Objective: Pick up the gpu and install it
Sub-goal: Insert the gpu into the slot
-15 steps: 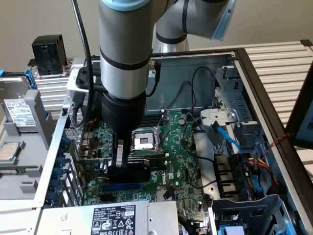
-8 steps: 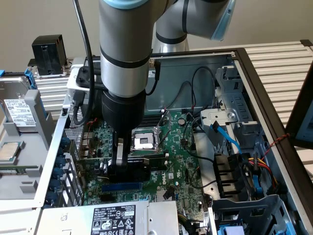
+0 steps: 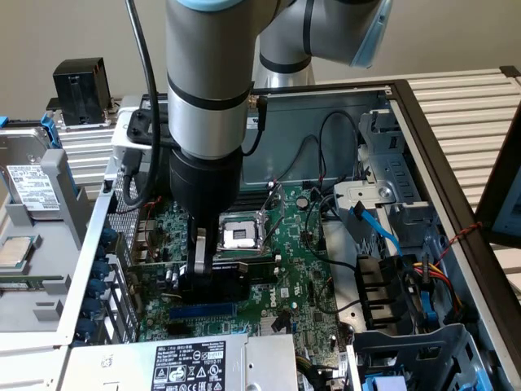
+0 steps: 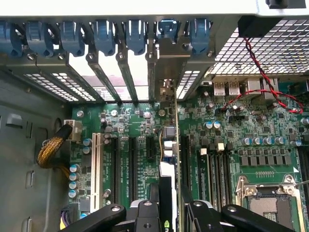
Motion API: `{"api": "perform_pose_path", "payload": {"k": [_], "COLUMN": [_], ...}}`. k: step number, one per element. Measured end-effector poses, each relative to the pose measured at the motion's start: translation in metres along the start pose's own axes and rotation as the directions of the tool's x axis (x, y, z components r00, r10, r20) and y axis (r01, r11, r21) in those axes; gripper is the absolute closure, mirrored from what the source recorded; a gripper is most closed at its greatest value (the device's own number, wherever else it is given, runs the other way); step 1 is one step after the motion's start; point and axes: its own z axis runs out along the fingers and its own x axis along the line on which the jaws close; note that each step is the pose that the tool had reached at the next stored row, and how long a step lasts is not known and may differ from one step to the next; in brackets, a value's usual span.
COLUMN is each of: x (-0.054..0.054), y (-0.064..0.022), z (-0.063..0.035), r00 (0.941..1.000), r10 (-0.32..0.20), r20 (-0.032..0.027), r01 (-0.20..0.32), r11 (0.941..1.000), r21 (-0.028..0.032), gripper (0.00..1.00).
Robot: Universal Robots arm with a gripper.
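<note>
While it's clamped partway closed on the gpu (image 4: 166, 188), the end effector (image 4: 169, 215) is seen low inside the open pc case (image 3: 423, 138). The card is held upright on edge over the mobo (image 4: 231, 159), betw the expansion slots, w/ the CPU socket (image 4: 268, 205) just beside. Further back, its silver bracket is lined up under the blue latches (image 4: 104, 34). Whether it's fully seated can't be told tbh.

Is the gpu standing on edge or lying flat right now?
On edge: the gpu stands upright over the motherboard, clamped in the gripper. Fully seated: cannot tell.
</note>
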Motion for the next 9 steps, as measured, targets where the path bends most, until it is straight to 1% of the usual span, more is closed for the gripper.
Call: {"api": "perform_pose_path", "payload": {"k": [9], "x": [-0.0006], "y": [0.0000], "z": [0.0004], "r00": [0.9996], "r10": [-0.026], "r20": [-0.0045], "r01": [0.026], "r11": [0.9997], "r21": [-0.0006], "gripper": [0.73]}}
